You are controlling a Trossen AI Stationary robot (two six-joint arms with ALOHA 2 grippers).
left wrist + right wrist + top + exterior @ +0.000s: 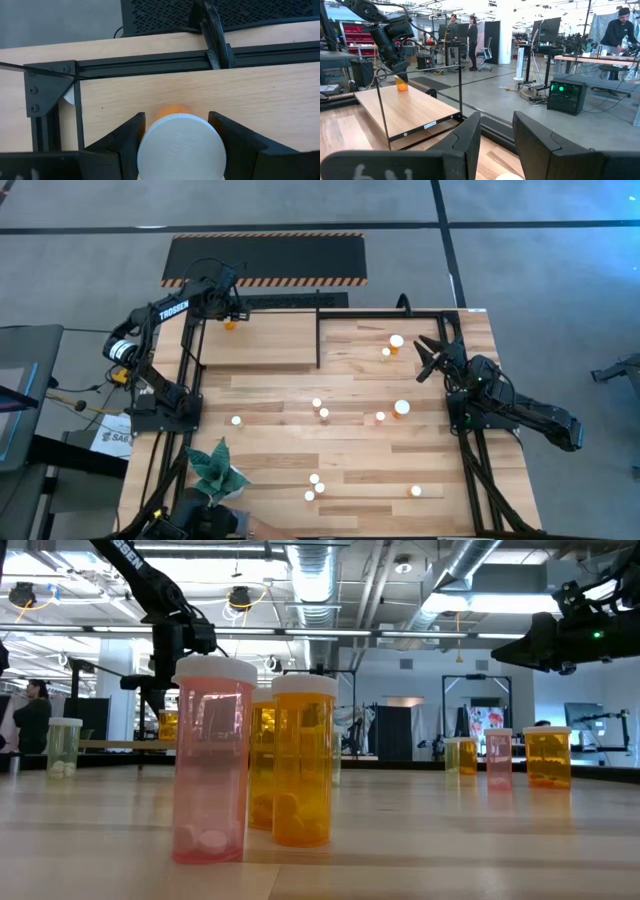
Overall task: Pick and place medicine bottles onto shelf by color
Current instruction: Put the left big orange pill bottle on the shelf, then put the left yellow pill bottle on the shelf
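My left gripper [229,318] is over the far left corner of the shelf [270,345], a light wooden board in a black frame. It is shut on an orange medicine bottle [230,326] with a white cap. From the right wrist view the bottle [401,85] is upright under the gripper, right at the board [405,107]. Several other white-capped bottles stand on the table, among them two at the far right [397,341] and a pair mid-table [316,403]. My right gripper [420,358] waits at the table's right side, open, with nothing between its fingers [470,132]. My left gripper pinches the orange bottle between its two fingers, one on each side of the white cap [145,142]. The fingers [129,137] come from above, slanting steeply down. The bottle stays upright, its orange body [170,111] below the cap; I cannot tell whether its base touches the board.
Black frame rails [150,64] and a corner post [42,92] border the shelf near the bottle. Close to the low camera stand a pink bottle [212,760] and an orange one [303,760]. A green plant [215,470] sits at the near left; a hazard-striped black panel [265,258] lies beyond the table.
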